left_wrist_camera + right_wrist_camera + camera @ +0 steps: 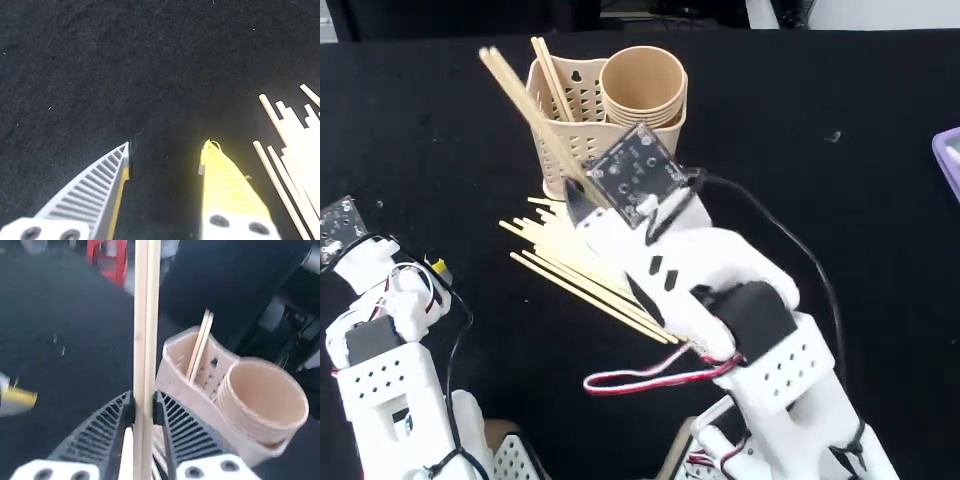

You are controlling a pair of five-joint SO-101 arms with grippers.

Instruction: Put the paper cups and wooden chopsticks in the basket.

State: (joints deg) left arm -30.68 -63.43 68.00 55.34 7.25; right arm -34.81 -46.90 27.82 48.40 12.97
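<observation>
While right claw (pixel 143 410) clamps chopsticks (pixel 142 315), basket (pixel 172 370) holds cups (pixel 260 400); left claw (pixel 165 150) apart.

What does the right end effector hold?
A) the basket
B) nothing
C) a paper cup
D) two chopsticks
D: in the right wrist view the right end effector is shut on two chopsticks.

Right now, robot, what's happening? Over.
Right hand shut on two chopsticks, near basket. Left hand open, over table. Cups in basket; more chopsticks loose on table. Nothing blocking.
</observation>
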